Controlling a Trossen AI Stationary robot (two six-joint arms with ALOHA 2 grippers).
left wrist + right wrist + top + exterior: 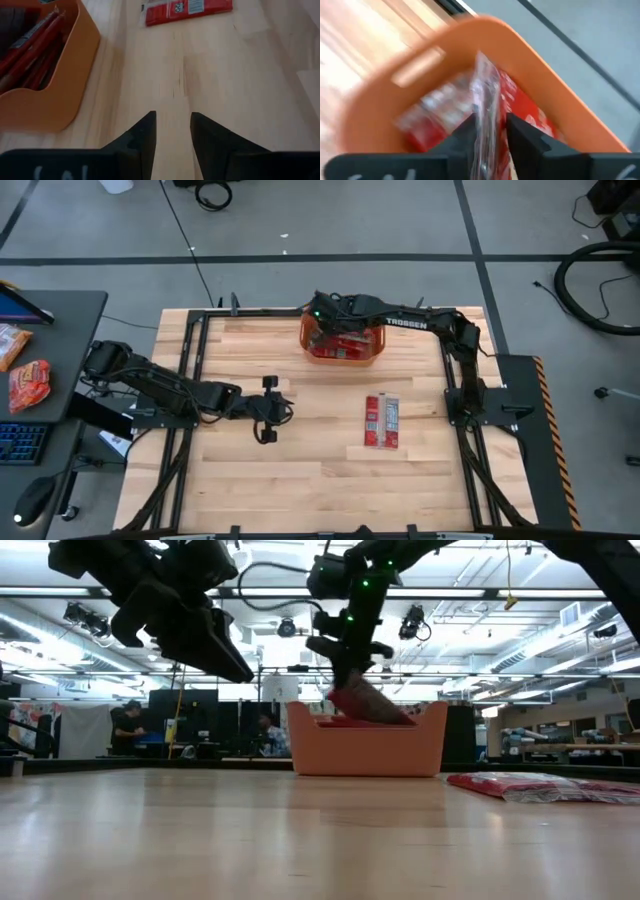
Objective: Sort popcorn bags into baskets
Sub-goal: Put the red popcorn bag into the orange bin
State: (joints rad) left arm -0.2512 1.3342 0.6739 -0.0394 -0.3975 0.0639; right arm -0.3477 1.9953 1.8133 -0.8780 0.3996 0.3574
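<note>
- Popcorn bag (pixel 487 95) pinched edge-on in my right tool (pixel 490 131), hanging over the open basket (pixel 385 100); the low view shows the packet's lower part already below the rim, tilted.
- Basket sits at the far side of the counter (pixel 300 480), and several red packets (pixel 35 47) already lie inside it.
- Two more bags (pixel 381 421) lie flat side by side on the counter, nearer than the basket and well apart from it, on the right arm's side.
- I judge this as the drop-off step: the packet is in place and only needs letting go.
- Next move, as I read it: spread the right tool so the packet falls among the others, lift clear of the rim, then go for the pair on the counter.
- Left tool (pixel 172 131) hovers above bare wood near the counter's middle, fingers slightly spread and holding nothing, pointed towards those two bags.
</note>
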